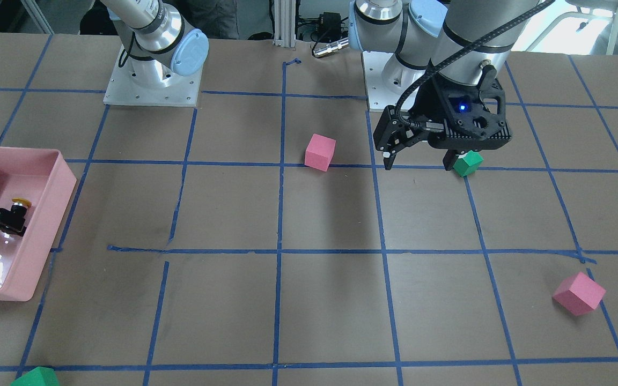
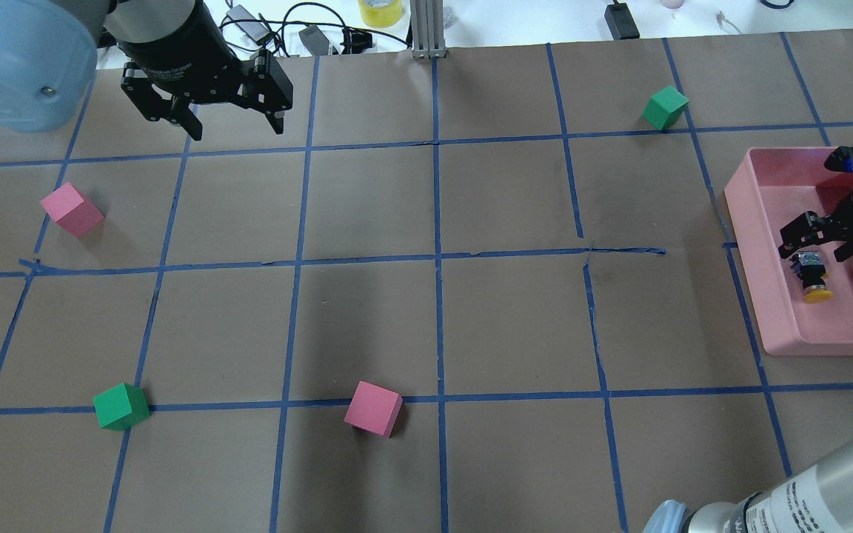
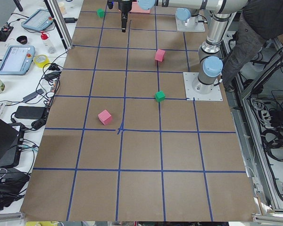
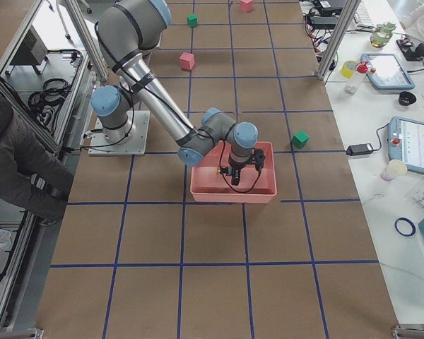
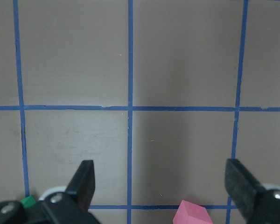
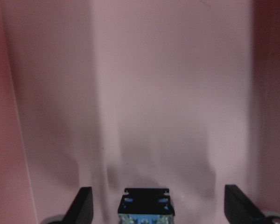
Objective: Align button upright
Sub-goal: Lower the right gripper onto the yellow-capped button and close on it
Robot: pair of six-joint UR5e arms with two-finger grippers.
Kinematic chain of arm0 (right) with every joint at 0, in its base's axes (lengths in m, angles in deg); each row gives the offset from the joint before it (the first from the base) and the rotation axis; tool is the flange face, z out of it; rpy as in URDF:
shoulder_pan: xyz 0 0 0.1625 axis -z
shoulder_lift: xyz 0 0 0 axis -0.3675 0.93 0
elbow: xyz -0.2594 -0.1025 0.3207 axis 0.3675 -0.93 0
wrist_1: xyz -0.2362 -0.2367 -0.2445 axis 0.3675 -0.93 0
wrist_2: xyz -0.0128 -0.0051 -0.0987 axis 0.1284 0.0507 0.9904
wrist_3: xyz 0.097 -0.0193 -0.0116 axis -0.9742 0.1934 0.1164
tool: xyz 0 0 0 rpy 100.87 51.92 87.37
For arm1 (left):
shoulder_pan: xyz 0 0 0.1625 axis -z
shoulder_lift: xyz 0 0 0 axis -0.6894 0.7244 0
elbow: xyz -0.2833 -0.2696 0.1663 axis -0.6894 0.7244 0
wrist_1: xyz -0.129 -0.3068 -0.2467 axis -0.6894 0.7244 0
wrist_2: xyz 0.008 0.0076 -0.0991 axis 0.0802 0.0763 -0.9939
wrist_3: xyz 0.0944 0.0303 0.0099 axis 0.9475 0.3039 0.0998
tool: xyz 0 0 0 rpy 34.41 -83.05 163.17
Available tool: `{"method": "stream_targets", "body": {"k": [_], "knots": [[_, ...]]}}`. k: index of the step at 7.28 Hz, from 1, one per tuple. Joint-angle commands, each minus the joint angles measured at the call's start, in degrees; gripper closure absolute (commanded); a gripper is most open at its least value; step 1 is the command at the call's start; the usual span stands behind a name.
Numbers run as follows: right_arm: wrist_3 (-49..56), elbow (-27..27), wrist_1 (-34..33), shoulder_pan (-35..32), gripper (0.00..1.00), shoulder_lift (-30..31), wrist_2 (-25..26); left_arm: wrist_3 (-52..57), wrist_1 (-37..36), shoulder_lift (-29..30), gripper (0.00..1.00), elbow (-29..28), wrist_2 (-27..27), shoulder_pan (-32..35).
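The button (image 2: pixel 811 275) lies on its side in the pink tray (image 2: pixel 748 222), its yellow cap toward the robot and its silvery end toward my right gripper (image 2: pixel 816 243). That gripper is open, its fingers standing wide on either side of the button's silvery end without touching it. In the right wrist view the button's end (image 6: pixel 146 207) shows low between the open fingers (image 6: pixel 84 205). The front view shows the button (image 1: pixel 17 210) in the tray (image 1: pixel 46 236) with its cap uppermost in the picture. My left gripper (image 2: pixel 238 126) is open and empty, far across the table.
Pink cubes (image 2: pixel 71 209) (image 2: pixel 373 409) and green cubes (image 2: pixel 121 406) (image 2: pixel 665 107) lie scattered on the brown, blue-taped table. In the front view the left gripper (image 1: pixel 419 161) hangs just in front of a green cube (image 1: pixel 468 163). The tray walls close in around the right gripper.
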Motion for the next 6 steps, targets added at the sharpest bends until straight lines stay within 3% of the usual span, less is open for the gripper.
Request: {"method": "stream_targets", "body": {"k": [1, 6], "knots": [[-0.05, 0.49, 0.38, 0.0, 0.0, 0.22, -0.08, 0.0, 0.0, 0.0, 0.0, 0.03, 0.03, 0.0], [1.53, 2.43, 0.47, 0.0, 0.0, 0.93, 0.53, 0.09, 0.0, -0.09, 0.0, 0.03, 0.03, 0.0]]}}
